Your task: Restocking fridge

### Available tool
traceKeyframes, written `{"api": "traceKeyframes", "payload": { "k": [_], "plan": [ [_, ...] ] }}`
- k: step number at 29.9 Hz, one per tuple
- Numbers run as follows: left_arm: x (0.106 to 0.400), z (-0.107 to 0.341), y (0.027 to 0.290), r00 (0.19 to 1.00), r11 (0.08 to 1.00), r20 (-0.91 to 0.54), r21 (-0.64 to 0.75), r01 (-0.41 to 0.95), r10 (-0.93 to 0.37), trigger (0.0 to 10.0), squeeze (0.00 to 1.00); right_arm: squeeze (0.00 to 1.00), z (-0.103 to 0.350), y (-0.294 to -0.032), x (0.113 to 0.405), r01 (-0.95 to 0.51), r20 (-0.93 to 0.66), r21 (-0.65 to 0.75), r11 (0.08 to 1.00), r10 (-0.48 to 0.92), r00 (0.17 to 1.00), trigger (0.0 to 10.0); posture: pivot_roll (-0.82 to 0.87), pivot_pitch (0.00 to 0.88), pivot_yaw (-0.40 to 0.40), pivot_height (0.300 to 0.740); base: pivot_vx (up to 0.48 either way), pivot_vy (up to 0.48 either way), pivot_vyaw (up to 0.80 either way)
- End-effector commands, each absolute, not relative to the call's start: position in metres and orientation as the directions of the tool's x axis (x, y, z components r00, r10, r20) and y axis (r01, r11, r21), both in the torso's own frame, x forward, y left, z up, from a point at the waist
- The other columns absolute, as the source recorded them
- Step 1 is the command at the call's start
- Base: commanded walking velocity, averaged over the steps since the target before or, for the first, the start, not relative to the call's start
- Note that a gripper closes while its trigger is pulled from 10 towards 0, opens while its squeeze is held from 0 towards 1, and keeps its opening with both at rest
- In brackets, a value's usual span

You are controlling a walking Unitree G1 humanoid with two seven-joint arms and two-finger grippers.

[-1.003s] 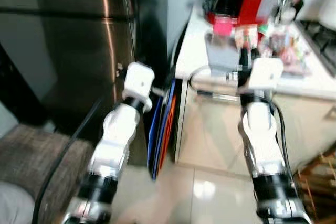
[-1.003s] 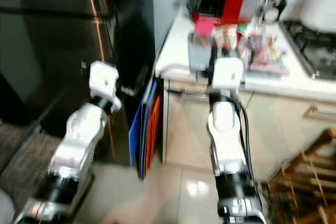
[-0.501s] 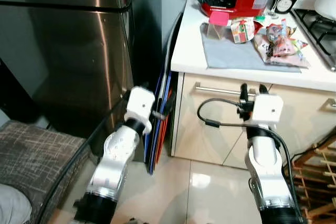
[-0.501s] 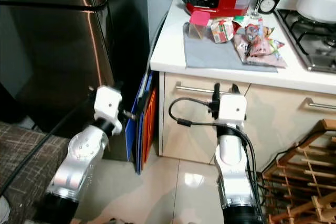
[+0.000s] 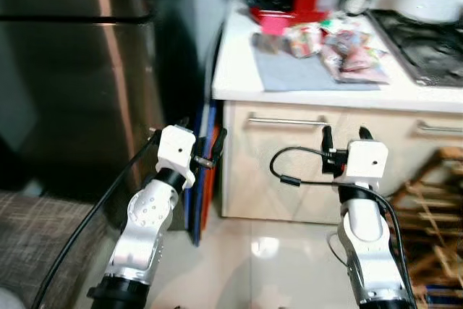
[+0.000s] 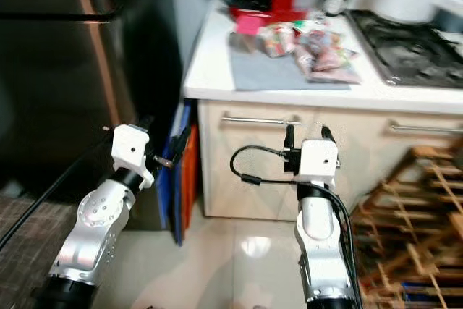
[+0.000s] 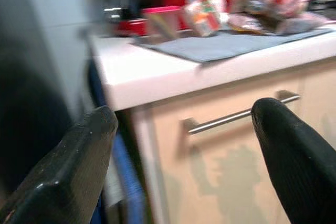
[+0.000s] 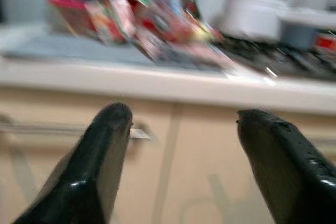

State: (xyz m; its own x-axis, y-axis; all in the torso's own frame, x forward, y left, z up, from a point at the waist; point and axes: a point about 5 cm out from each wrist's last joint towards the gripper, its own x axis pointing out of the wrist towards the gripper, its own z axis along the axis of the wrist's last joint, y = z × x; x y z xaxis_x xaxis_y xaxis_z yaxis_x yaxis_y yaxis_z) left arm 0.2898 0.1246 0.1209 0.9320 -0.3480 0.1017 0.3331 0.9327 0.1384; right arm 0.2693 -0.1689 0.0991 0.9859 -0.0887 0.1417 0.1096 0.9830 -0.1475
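The fridge (image 5: 79, 70) stands shut at my left, dark steel, with the white counter (image 5: 239, 70) beside it. On the counter's grey mat (image 5: 304, 74) lies the pile of food packets (image 5: 340, 45) I am to stock — none picked up, so by my reckoning the job is barely begun. My left gripper (image 7: 184, 145) and right gripper (image 8: 184, 145) both hang spread wide and empty, below the counter's edge before the cupboard fronts, well short of packets and fridge door alike.
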Motion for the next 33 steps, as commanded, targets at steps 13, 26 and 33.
{"api": "traceKeyframes", "payload": {
  "k": [13,26,33],
  "plan": [
    [0.295,0.137,0.117,0.94,0.95,0.15,0.096,0.296,-0.308,10.0,0.0,0.0,0.108,-0.162,0.286,0.086,0.161,-0.141,0.986,-0.063,0.985,10.0,-0.04,0.0,0.039,0.74,0.0,0.0,0.0],
    [0.302,0.155,0.089,0.897,0.93,0.247,0.102,0.353,-0.367,10.0,0.0,0.0,0.128,-0.168,0.306,0.121,0.231,-0.153,0.981,-0.083,0.969,10.0,-0.07,0.0,0.018,0.74,0.291,0.0,0.0],
    [0.309,0.166,0.09,0.886,0.929,0.281,0.129,0.347,-0.37,10.0,0.0,0.0,0.131,-0.164,0.31,0.107,0.242,-0.146,0.983,-0.07,0.968,10.0,-0.06,0.0,0.014,0.74,0.474,0.0,0.0]
  ]
}}
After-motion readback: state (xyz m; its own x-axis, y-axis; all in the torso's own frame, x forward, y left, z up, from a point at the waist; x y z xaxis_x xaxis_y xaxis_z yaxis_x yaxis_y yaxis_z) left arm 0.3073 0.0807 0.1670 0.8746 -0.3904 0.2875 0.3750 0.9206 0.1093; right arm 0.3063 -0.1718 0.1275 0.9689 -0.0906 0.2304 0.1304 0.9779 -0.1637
